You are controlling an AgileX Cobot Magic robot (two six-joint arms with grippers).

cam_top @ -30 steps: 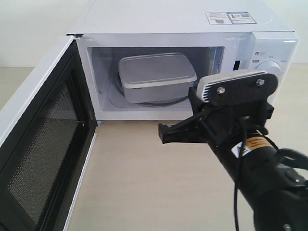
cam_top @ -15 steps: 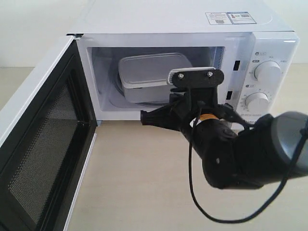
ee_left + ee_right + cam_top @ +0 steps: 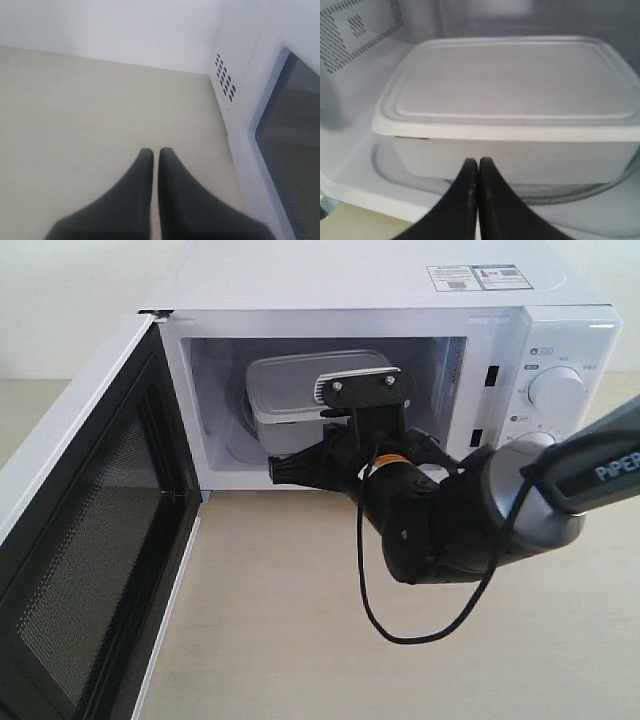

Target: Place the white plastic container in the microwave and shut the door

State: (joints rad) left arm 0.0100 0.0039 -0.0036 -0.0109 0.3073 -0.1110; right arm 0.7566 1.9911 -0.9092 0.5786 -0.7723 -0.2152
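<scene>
- The microwave (image 3: 350, 280) stands on a pale table (image 3: 270, 620). Its door (image 3: 90, 540) is swung wide open toward the left of the exterior view, with the black mesh inner face showing.
- The white plastic container (image 3: 290, 390) sits inside the microwave with its lid on. It rests on the glass turntable (image 3: 580, 192), near the middle of the cavity.
- The right gripper (image 3: 278, 472) is low at the mouth of the cavity, aimed at the container's near wall and close to it. Whether it touches cannot be told.
- Its 2 fingers (image 3: 470, 172) are pressed together with nothing between them.
- The left gripper (image 3: 156, 152) hangs over the table beside the microwave's vented side wall and the door's window. Only a thin slit shows between its 2 fingers, and it holds nothing.
- 1 round dial (image 3: 557, 388) shows on the right panel above the arm.
- 2 stickers (image 3: 478, 277) lie on top of the microwave.
</scene>
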